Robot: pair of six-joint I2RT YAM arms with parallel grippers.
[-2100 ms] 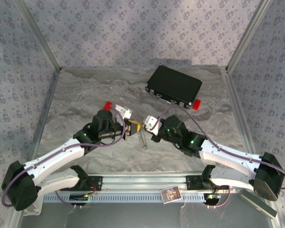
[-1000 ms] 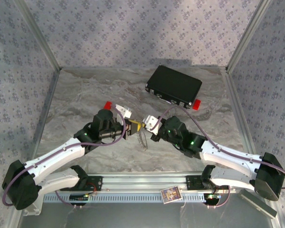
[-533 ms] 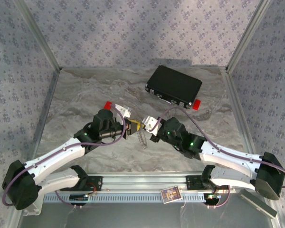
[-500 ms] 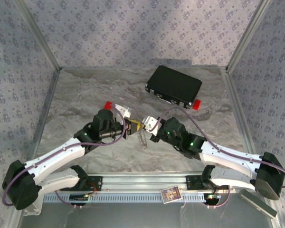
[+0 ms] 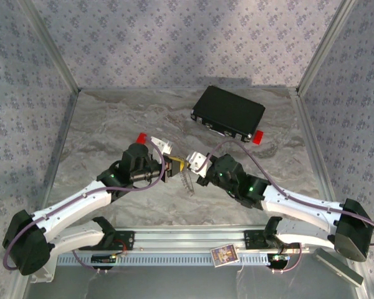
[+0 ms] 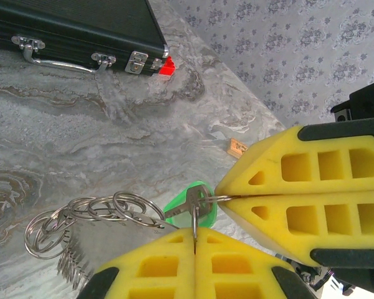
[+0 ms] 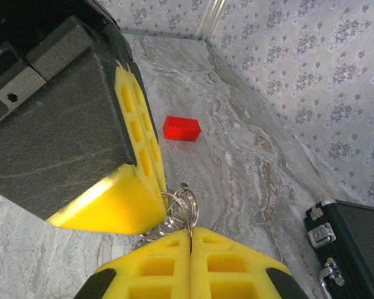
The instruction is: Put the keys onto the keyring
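Red block [image 5: 141, 137] out on the left, Dan, not in play. Just right of it the left gripper [image 5: 177, 166] hangs over mid-table, its yellow pads [image 6: 187, 246] pressed flat together with a thin silver wire caught in the seam. I read that wire as one ring of the keyring [image 6: 90, 210].

Agreed, Sue. In the left wrist view the keyring trails off left of those pads, linked rings held up above the marble table [image 6: 81, 137], bead chain dangling beneath. And the green key [image 6: 202, 215] sits right at the pinch, between both sets of pads, touching the end ring.

Moving right, the right gripper [image 5: 189, 167] meets the left one nose to nose, jaws closed as well, nipping a wire just beside the key's head. Whether the key is fully threaded on, I can't tell.

So here's the job as I judge it: one arm anchors, the other feeds. Small moves. Turn the key along the coil rather than tug it, and don't let the two grips drag apart, or that wire slips out of the soft pads. Mind the hanging chain doesn't snag.

Far right, the black case [image 5: 229, 113] and a second red block [image 5: 257, 136], well apart from the action.
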